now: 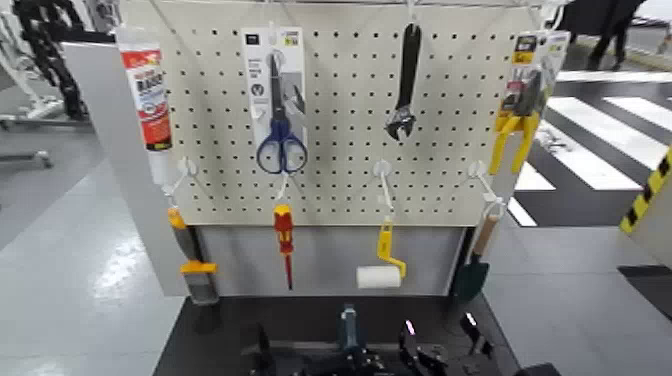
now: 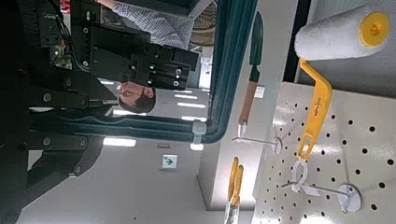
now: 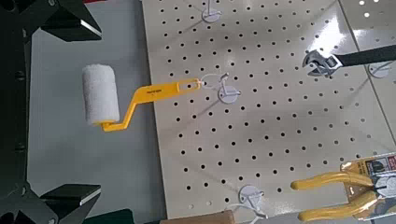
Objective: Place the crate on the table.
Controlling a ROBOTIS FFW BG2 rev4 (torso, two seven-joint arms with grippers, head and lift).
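The dark blue-grey crate (image 1: 345,358) shows only partly at the bottom edge of the head view, low over the black table (image 1: 215,335), with its bluish handle bar (image 1: 347,325) sticking up. I cannot tell whether it rests on the table. My left gripper (image 1: 265,352) is at its left side and my right gripper (image 1: 425,352) at its right side. In the left wrist view the handle bar (image 2: 224,75) runs past dark ribbed parts (image 2: 56,103). In the right wrist view the right gripper (image 3: 79,110) has its fingers (image 3: 65,19) wide apart with nothing between them.
The cream pegboard (image 1: 340,190) stands behind the table, with scissors (image 1: 280,110), a wrench (image 1: 405,85), yellow pliers (image 1: 515,135), a red screwdriver (image 1: 285,240) and a paint roller (image 1: 380,275) hanging from it. A person (image 2: 159,19) shows in the left wrist view.
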